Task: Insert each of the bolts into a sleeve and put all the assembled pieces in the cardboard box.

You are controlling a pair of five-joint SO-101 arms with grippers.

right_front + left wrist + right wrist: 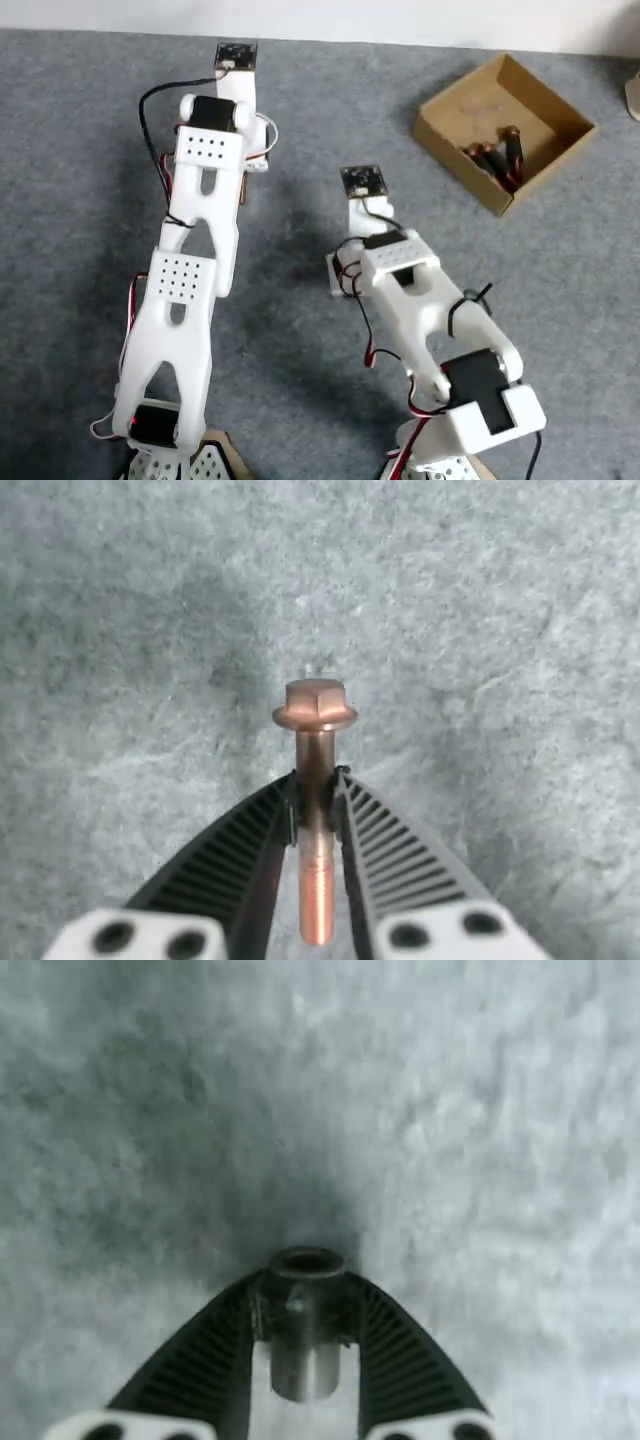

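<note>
In the left wrist view my left gripper (316, 785) is shut on a copper bolt (315, 740), clamped by its shank, with the hex head sticking out past the fingertips over grey carpet. In the right wrist view my right gripper (305, 1295) is shut on a dark metal sleeve (305, 1320), its open end pointing up toward the camera. From above, the left arm (205, 200) stretches toward the far left of the table and the right arm (400, 280) sits near the middle. The cardboard box (545, 95) at the far right holds several assembled pieces (493, 155).
Grey carpet (330, 110) covers the table. Open carpet lies between the two arms and between the right arm and the box. A pale object (633, 95) shows at the far right edge, beyond the box.
</note>
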